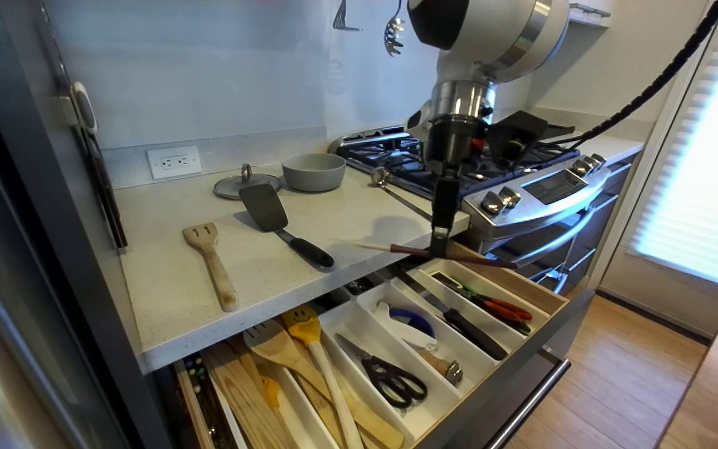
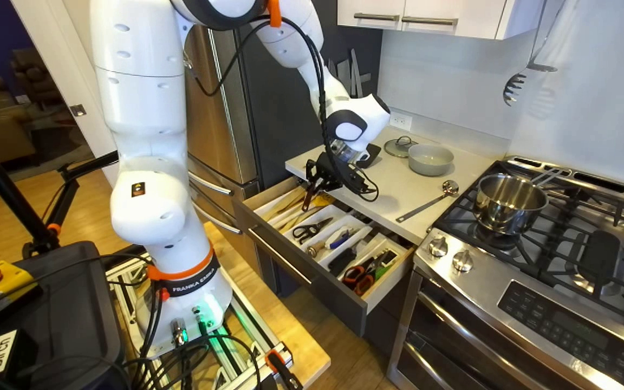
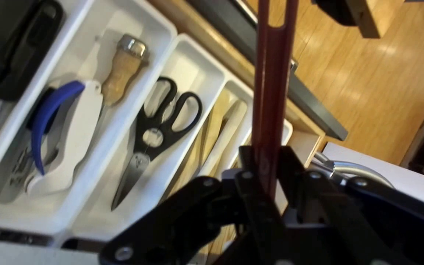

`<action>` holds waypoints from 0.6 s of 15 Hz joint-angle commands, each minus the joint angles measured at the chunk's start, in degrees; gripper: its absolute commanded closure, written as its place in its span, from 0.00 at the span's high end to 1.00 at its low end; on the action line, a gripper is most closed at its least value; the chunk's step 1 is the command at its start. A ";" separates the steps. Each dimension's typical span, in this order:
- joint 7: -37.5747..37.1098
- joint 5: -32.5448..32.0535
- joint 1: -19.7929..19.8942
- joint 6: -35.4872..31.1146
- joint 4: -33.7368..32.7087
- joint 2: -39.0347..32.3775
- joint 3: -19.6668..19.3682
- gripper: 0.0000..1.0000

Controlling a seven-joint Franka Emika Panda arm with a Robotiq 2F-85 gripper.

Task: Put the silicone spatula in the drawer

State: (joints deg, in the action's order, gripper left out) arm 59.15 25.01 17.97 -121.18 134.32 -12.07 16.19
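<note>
By the 2-fingered gripper (image 3: 267, 158), the spatula (image 3: 271, 95) is clamped at its slotted, dark red handle; the pulled-out drawer (image 2: 328, 292) lies below.

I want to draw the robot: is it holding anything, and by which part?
Yes, the gripper is holding the silicone spatula, pinched partway along its dark red handle. The pale end sticks out free.

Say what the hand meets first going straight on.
Likely the wooden utensil handles in the drawer below the hand and held silicone spatula, perhaps the black-handled scissors beside them; depth is unclear.
</note>
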 commanded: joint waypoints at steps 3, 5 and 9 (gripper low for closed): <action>-14.05 -0.84 -9.22 0.36 3.62 -0.95 -8.96 0.05; -20.28 -1.33 -11.14 -0.53 3.64 -2.85 -10.20 0.05; -31.24 -2.25 -12.67 -2.29 3.14 -7.59 -12.14 0.05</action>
State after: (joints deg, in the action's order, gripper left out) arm 34.99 24.26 6.77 -121.34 137.89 -15.95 6.22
